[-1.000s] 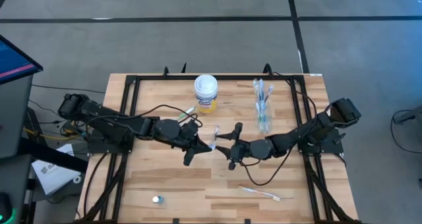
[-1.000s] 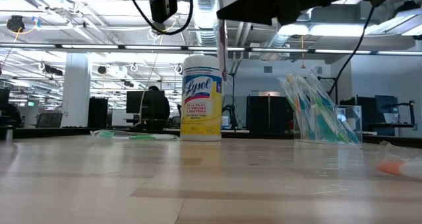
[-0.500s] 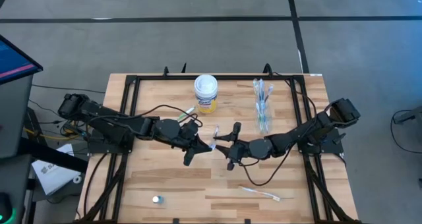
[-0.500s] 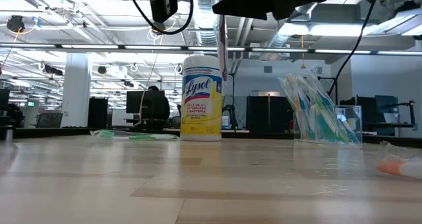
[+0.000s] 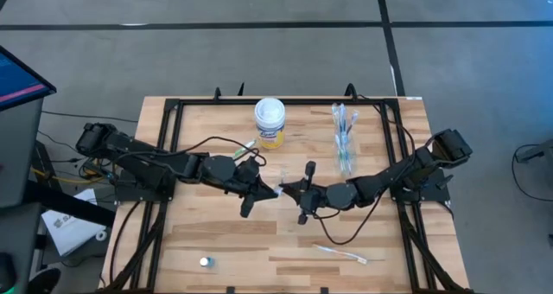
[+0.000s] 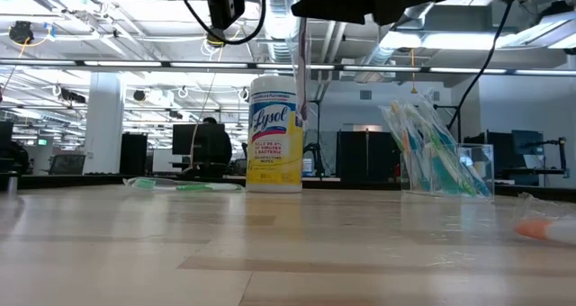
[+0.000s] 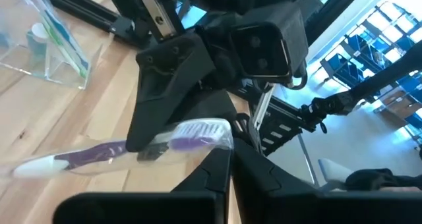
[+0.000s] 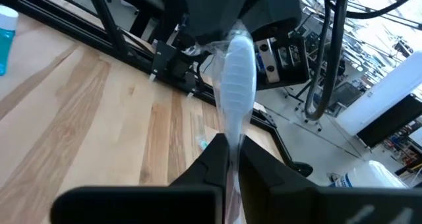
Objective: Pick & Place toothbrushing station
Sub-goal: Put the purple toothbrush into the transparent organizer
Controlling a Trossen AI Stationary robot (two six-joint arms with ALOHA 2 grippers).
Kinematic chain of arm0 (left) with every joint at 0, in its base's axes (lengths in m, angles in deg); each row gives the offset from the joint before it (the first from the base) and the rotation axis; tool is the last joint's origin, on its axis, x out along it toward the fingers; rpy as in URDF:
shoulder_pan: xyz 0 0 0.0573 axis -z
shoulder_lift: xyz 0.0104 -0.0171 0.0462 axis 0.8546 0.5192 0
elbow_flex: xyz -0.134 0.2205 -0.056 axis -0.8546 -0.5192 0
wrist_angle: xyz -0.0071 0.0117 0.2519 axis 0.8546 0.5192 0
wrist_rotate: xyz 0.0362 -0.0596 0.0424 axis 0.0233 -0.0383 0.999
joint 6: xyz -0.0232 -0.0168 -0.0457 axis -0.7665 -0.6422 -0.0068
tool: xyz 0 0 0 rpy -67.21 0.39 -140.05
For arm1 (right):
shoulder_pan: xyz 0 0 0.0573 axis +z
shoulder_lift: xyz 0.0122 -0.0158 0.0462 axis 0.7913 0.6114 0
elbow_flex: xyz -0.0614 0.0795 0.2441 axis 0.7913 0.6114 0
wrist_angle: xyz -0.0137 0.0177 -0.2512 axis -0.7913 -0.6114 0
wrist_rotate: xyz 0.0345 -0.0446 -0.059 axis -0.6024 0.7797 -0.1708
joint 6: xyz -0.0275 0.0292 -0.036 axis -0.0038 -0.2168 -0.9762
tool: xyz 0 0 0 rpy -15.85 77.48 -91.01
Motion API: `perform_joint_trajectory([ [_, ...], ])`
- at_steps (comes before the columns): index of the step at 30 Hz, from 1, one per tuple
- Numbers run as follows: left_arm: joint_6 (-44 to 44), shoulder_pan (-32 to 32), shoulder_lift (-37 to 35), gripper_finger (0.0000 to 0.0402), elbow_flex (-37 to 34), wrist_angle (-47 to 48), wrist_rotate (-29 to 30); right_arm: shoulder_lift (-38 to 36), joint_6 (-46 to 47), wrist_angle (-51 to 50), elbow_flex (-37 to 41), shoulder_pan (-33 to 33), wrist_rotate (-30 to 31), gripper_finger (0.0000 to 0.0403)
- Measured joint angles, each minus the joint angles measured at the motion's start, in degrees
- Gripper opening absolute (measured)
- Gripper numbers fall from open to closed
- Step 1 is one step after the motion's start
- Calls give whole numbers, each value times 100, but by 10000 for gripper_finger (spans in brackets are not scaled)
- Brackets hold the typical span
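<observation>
A toothbrush with a purple and white handle, sealed in a clear wrapper, hangs in the air over the middle of the table. My left gripper comes from the left and my right gripper from the right; both are shut on it. In the low view the toothbrush hangs nearly upright, high above the wood. A clear cup with several toothbrushes stands at the far right. A green toothbrush lies beside the canister, and another toothbrush lies near the front edge. My left gripper pinches the wrapper at the toothbrush's bristle end between its two fingers, coming from the table's left. The toothbrush is lifted clear of the table. My right gripper pinches the wrapped toothbrush between its two fingers, coming from the table's right. In the left wrist view its dark finger lies across the handle close to the head. The toothbrush hangs clear of the table.
A white-lidded, yellow-labelled canister stands at the far middle. A small blue tube stands near the front left. An orange-tipped thing lies at the low view's right. A black frame runs round the table.
My right gripper has shut its wide-spread fingers on the wrapped toothbrush, which stays in the air in my left gripper's hold.
</observation>
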Motion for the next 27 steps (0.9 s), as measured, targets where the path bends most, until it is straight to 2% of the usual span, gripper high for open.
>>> perform_joint_trajectory([
  [10,603,2,-41,37,-2,10,11,-91,254,-320,0,-1,3,4],
  [18,893,50,-196,45,-192,56,322,-630,824,-781,296,48,79,2],
  [27,892,53,-221,34,-501,35,751,-1660,1342,-1016,889,244,922,1],
])
